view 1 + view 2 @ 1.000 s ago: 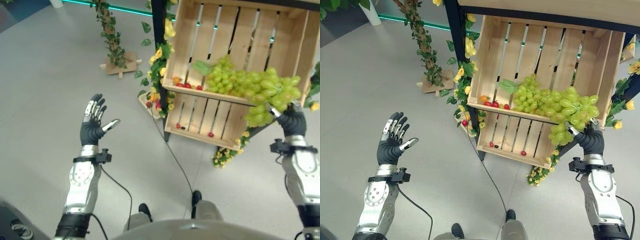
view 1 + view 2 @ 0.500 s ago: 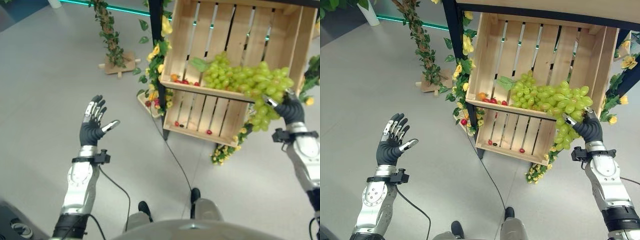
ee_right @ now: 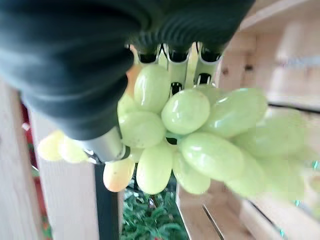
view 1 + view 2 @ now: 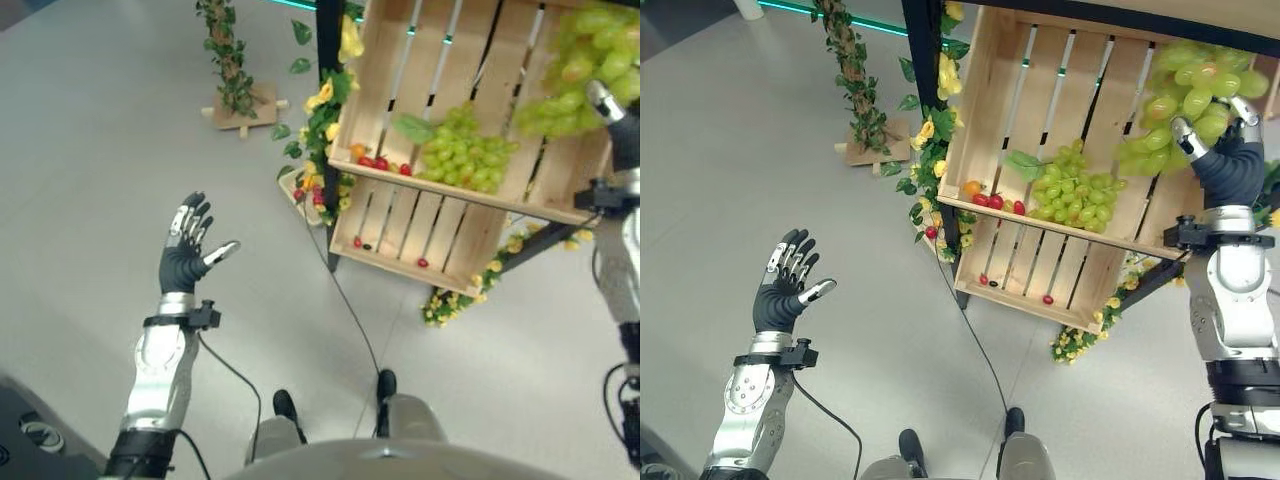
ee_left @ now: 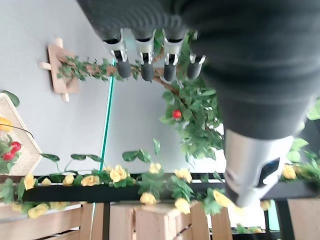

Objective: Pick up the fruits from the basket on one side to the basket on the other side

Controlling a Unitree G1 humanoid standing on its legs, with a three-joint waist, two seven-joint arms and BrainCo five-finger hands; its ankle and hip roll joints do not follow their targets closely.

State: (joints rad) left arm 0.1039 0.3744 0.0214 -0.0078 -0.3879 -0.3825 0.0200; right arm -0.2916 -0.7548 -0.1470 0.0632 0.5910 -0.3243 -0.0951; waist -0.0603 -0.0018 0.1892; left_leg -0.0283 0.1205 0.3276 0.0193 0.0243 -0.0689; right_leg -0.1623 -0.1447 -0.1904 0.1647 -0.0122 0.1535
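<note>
My right hand [image 4: 1230,165] is raised at the right, in front of the wooden crate's [image 4: 1000,105] upper right part, shut on a bunch of green grapes [image 4: 1185,95] that hangs from its fingers [image 3: 172,65]. In the right wrist view the grapes [image 3: 192,135] bulge out between fingers and thumb. A second green grape bunch [image 4: 462,150] lies on the crate's slatted shelf, next to small red fruits [image 4: 375,162] and an orange one [image 4: 971,187]. My left hand [image 4: 185,250] is held up open at the left, over the grey floor, holding nothing.
The crate leans against a dark frame [image 4: 925,60] wound with yellow flowers and leaves. A few small red fruits [image 4: 420,263] lie on the crate's lower slats. A leafy vine on a small wooden stand [image 4: 240,105] rises at the back left.
My right hand has lifted one grape bunch up and away from the shelf, to the crate's upper right; the other bunch stays on the shelf. The camera shifted slightly. The left hand has not moved.
</note>
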